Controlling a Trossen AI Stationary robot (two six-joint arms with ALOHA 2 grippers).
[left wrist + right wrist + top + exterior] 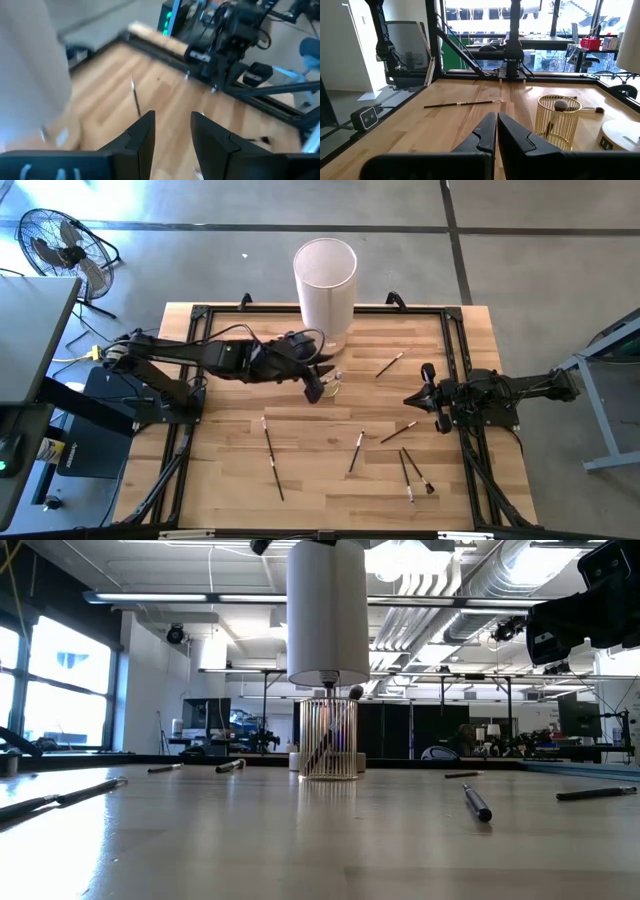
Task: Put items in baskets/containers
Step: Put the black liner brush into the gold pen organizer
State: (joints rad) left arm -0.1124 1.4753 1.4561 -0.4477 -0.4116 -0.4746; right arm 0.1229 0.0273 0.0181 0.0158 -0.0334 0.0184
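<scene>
On the wooden table (230,470), loose makeup brushes (272,455) lie scattered near the front and right. The left gripper (318,380), fingers parted and empty, hovers beside the gold wire cup (328,751) holding a brush, before the white cylinder (324,280). The right gripper (420,396) waits far right, fingers nearly together, empty.

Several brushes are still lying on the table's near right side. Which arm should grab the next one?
Probably the right: its gripper hangs just beside a brush, while the left gripper is over by the cup.
</scene>
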